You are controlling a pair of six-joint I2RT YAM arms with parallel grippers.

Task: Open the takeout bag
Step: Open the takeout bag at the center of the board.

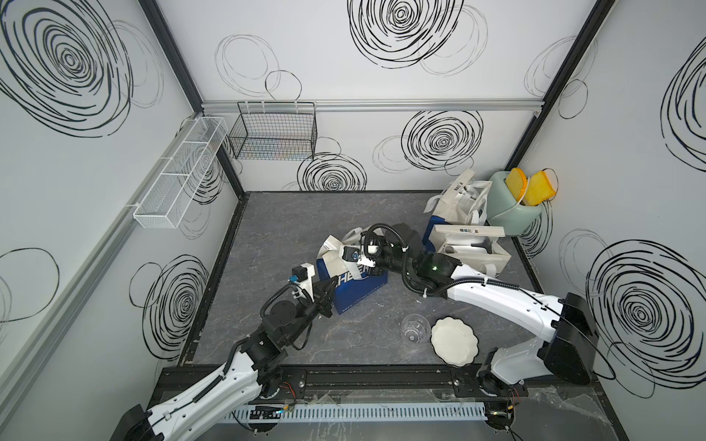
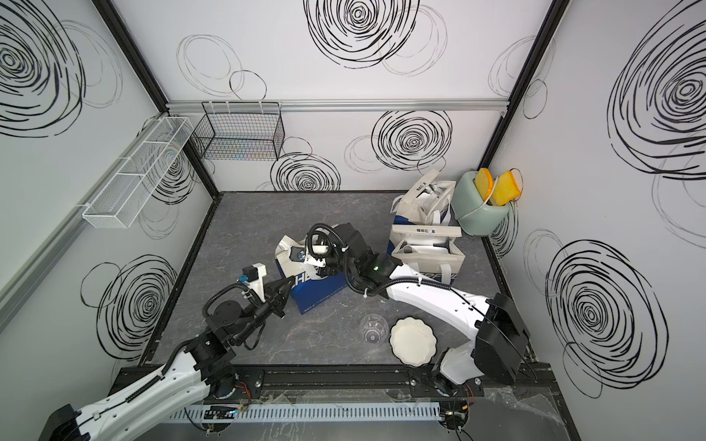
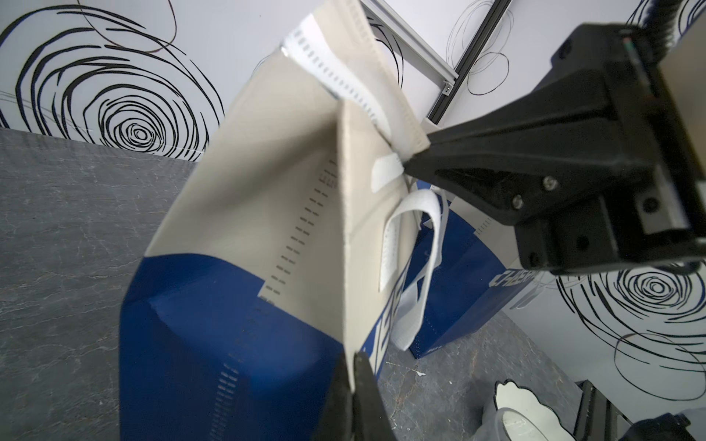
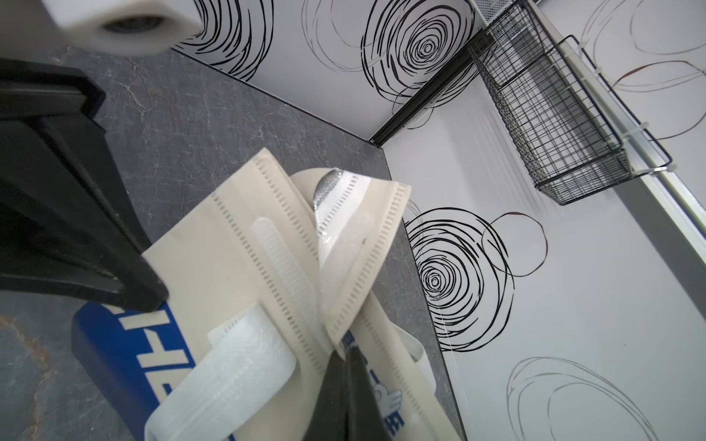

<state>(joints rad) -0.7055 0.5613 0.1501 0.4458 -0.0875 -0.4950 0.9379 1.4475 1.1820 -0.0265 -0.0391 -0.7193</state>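
- We see a dark grey table (image 1: pixel 275 229) with thin pale lines on it, like stone.
- A blue and cream takeout bag (image 1: pixel 363 294) stands near the middle of the table.
- Two more bags sit toward the far right: an open bag (image 1: pixel 473 252), and a second bag (image 1: pixel 454 206) behind it.
- A green tub (image 1: pixel 508 217) with yellow things (image 1: pixel 538 187) in it leans in the far right corner.
- Near the front edge we see a clear cup (image 1: pixel 414 329), with a white plate (image 1: pixel 454 341) with a wavy rim just beside it.
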